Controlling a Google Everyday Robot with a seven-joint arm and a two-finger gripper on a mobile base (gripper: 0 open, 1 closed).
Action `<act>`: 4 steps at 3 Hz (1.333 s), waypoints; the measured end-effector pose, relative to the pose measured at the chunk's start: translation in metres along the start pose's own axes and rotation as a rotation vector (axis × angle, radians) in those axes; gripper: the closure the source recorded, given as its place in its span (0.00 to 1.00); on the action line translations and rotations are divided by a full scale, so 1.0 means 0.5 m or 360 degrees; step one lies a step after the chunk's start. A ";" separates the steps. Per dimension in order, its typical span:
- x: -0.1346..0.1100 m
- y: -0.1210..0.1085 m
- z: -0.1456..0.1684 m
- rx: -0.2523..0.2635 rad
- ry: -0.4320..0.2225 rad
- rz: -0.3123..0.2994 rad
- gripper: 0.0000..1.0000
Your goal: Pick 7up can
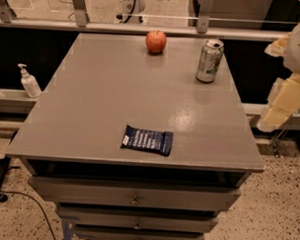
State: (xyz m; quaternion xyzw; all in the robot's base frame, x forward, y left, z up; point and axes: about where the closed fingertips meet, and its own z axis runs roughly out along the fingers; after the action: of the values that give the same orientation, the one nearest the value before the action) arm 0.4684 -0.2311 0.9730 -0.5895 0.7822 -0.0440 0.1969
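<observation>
The 7up can (pixel 210 60) is silvery-white with faint green markings and stands upright near the far right corner of the grey tabletop (pixel 106 100). A red apple (pixel 156 41) sits to its left at the far edge. My gripper (pixel 278 84) shows as cream and white parts at the right edge of the view. It is off the table's right side, to the right of the can and apart from it. It holds nothing that I can see.
A dark blue snack packet (pixel 147 140) lies flat near the table's front edge. Drawers (pixel 135 196) run below the top. A white pump bottle (pixel 29 81) stands on a ledge at the left. A railing (pixel 143 28) runs behind the table.
</observation>
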 end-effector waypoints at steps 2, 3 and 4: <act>0.028 -0.165 0.101 0.0160 -0.0208 0.0203 0.00; 0.031 -0.239 0.154 0.0217 -0.0339 0.0314 0.00; 0.032 -0.293 0.207 0.0225 -0.0483 0.0444 0.00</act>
State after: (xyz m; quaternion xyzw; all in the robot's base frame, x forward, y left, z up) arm 0.6349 -0.2732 0.9178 -0.4600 0.8125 0.0181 0.3575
